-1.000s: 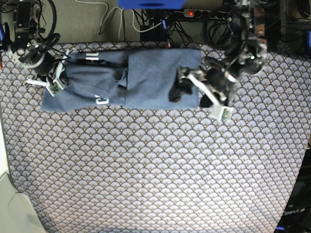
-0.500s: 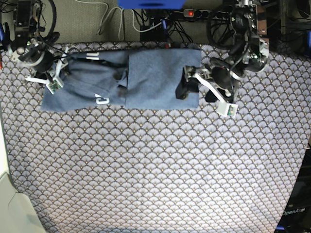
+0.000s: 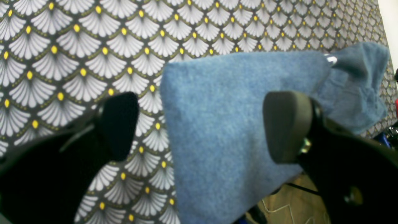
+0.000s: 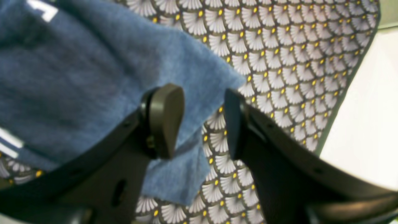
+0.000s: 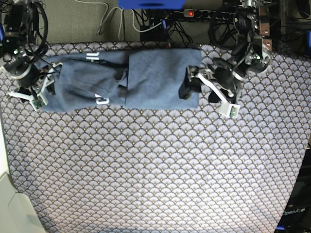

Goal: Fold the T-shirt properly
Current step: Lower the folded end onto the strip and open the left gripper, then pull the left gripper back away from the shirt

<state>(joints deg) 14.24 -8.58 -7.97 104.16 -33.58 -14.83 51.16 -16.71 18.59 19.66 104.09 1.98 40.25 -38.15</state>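
A scallop-patterned table covering (image 5: 155, 165) spans the work surface; cables (image 5: 146, 22) lie beyond its far edge. The T-shirt (image 5: 141, 80) lies folded near that edge, long axis left-to-right. Left gripper (image 5: 206, 94) and right gripper (image 5: 35, 92) stand apart, apparently gripping nothing.

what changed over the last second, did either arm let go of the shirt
The right gripper opened, let go of the T-shirt and backed off its end toward the table edge. The left gripper drew back slightly, jaws open throughout. The folded shirt stayed put except for its far-left corner, which shifted left.
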